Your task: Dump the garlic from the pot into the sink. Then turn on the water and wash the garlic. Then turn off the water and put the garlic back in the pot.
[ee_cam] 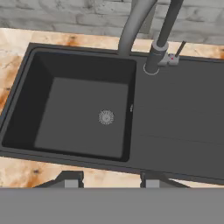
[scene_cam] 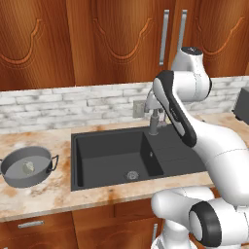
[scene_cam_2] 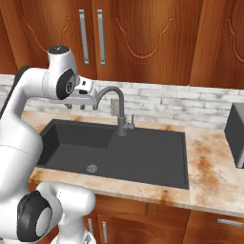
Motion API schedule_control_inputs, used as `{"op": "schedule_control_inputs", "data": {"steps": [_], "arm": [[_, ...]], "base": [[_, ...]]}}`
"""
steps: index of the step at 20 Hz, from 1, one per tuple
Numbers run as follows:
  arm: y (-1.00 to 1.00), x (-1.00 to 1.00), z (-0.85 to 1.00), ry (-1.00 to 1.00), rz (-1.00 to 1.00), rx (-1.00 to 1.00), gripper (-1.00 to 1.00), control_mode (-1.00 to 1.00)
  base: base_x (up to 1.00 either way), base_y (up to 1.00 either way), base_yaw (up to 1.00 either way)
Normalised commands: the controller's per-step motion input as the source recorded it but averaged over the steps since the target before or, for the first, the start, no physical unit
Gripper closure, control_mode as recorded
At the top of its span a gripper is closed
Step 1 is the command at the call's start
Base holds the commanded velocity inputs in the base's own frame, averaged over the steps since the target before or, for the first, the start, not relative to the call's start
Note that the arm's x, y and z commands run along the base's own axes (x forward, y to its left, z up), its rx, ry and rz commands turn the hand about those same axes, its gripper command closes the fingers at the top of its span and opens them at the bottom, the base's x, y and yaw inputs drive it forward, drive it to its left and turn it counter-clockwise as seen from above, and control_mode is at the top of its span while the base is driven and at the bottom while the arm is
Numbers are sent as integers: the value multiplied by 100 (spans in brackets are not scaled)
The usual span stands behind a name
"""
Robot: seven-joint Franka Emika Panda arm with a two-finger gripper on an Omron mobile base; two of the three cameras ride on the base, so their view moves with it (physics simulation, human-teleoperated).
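Gripper point(ee_cam: 109, 180) hung above sink point(scene_cam: 87, 168), near front rim, looking down into basin. Finger tips point(ee_cam: 72, 178) stood apart with nothing between them; released, no grasp. In right base view, hand point(scene_cam_2: 81, 93) sat high beside gooseneck of faucet point(scene_cam_2: 119, 107), close to spout, contact not clear.

Pot point(scene_cam: 28, 168) rested on counter point(scene_cam: 48, 194) left of sink, well apart from gripper. Garlic point(scene_cam: 28, 167) lay inside pot, near middle, pale against grey metal. Dark loop handle point(scene_cam: 52, 163) faced sink side.

Basin dark, drain point(ee_cam: 106, 117) bare right of centre of floor. No stream from spout. Draining panel point(ee_cam: 183, 109) flat to right of basin in hand view. Faucet base point(ee_cam: 153, 63) stood at back rim between basin and panel, small lever point(ee_cam: 178, 50) angled off its side.

Stone-tile backsplash point(scene_cam: 73, 104) behind counter; wooden cabinets point(scene_cam: 97, 39) above. Dark boxy appliance point(scene_cam_2: 236, 136) on counter far right.
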Motion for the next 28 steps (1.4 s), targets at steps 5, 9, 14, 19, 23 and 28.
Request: {"op": "schedule_control_inputs", "data": {"steps": [5,9,14,19,23,28], "arm": [[14,0,-11,0,0,7,-100,-100],[30,-11,-22,-3,0,9,-100,-100],[24,-18,-22,-2,0,11,-100,-100],[39,-14,-20,-2,0,5,-100,-100],[51,0,-16,0,0,1,-100,-100],[62,0,-13,2,0,0,-100,-100]], "base": [[0,0,0],[0,0,0],[0,0,0],[0,0,0],[0,0,0],[0,0,0]]}}
